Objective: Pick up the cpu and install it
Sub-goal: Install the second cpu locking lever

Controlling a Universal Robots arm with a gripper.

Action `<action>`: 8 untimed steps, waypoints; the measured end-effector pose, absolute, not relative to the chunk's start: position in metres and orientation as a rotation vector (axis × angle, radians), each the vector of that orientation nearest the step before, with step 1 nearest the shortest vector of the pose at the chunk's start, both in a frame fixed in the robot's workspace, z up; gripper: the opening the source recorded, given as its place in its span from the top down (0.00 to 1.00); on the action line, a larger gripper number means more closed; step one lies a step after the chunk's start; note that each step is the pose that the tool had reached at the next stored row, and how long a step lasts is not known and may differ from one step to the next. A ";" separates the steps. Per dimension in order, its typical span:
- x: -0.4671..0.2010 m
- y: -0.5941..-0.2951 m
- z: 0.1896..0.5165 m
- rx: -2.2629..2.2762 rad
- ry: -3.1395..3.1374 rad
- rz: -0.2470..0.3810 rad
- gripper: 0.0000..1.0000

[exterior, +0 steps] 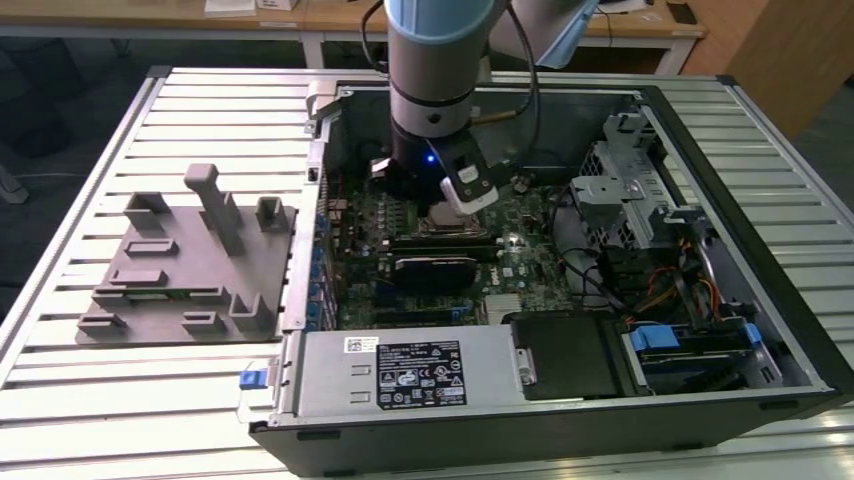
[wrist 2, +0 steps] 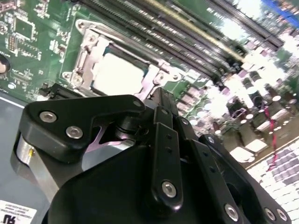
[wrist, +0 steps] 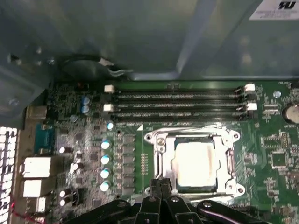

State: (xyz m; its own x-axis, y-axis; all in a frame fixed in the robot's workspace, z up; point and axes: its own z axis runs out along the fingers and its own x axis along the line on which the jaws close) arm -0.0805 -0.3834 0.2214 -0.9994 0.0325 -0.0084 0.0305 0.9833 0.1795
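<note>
The computer case lies open on a slatted table, with a grey holder block beside it on the exterior view's left. Inside, the motherboard carries memory slots next to the metal socket frame; a drive cage and a power supply flank the board. The cpu sits flat inside the socket frame, bright top facing up. The gripper hangs just above the frame's edge, fingers drawn together and clenched on nothing; the cpu is free of it.
</note>
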 end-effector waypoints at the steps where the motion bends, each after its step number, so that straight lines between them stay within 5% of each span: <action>1: -0.079 -0.381 0.221 0.050 3.117 0.279 0.89; 8: -0.061 -0.373 0.221 0.050 3.118 0.268 0.89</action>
State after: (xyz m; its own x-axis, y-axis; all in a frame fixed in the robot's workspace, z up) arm -0.0614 -0.3726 0.2209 -0.9994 0.0327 -0.0086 0.0307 0.9848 0.1711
